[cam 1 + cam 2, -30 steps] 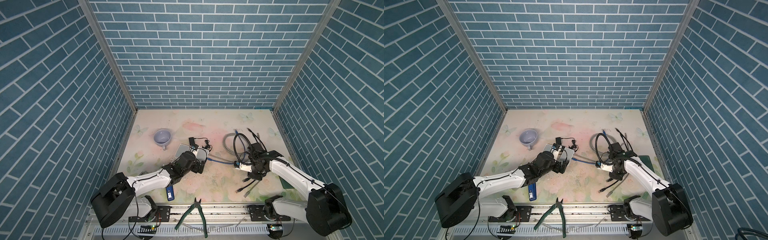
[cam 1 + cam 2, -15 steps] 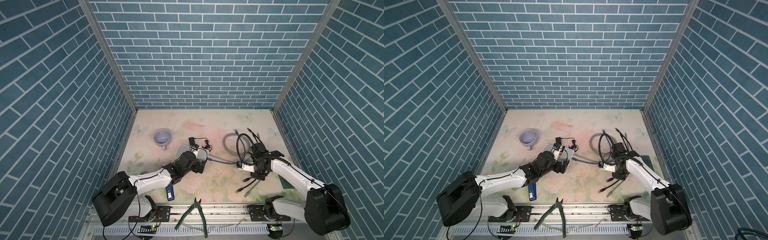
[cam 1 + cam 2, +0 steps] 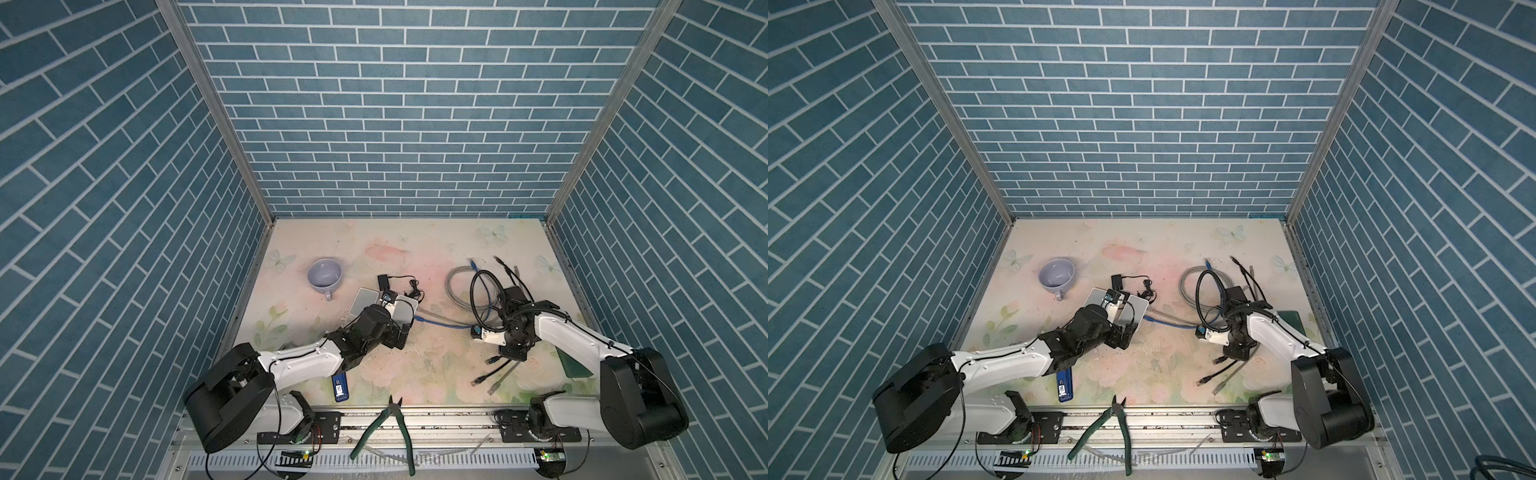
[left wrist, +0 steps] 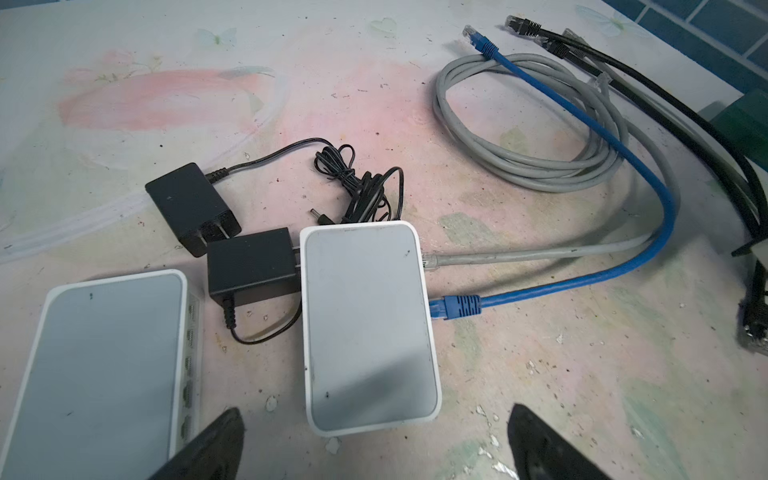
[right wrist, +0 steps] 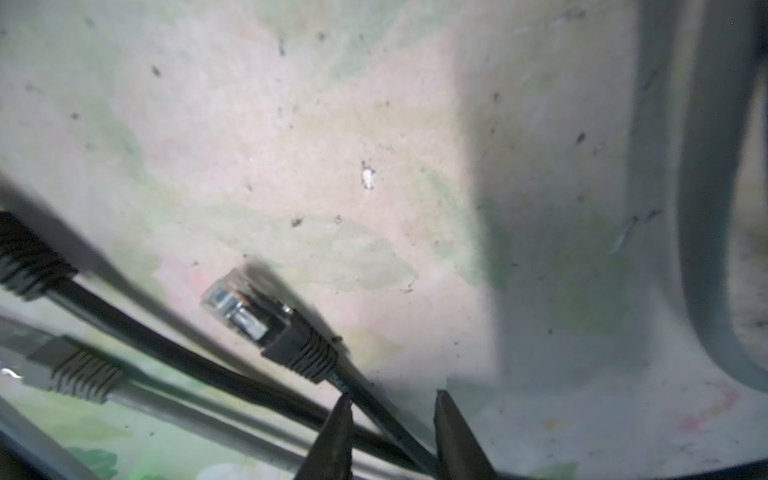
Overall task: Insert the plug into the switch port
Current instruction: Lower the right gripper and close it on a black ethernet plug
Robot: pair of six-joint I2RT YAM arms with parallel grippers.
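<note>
A: Where is the plug?
B: The black plug sits just ahead of the right gripper, its clear tip pointing away from it, over the right side of the table. It is well apart from the switch

A: Is the right gripper holding it?
B: Its jaws stand partly apart, one on each side of the black cable just behind the plug's ribbed boot. A gap shows between the cable and one finger, so I see no pinch. Whether the plug rests on the table or hangs just above it, I cannot tell

A: What lies beside it?
B: A grey plug and another black boot, both blurred

A: And the left side?
B: The left gripper is spread wide and holds nothing. Its fingertips stand to either side of the switch's nearest end, apart from it. The switch lies flat, with a blue cable and a grey cable plugged into one long side

A: Anything close to the switch?
B: A second white switch lies beside it, with a black power adapter between the two and another adapter next to that one. In a top view a mug stands farther back on the left, and pliers lie across the front rail
</note>
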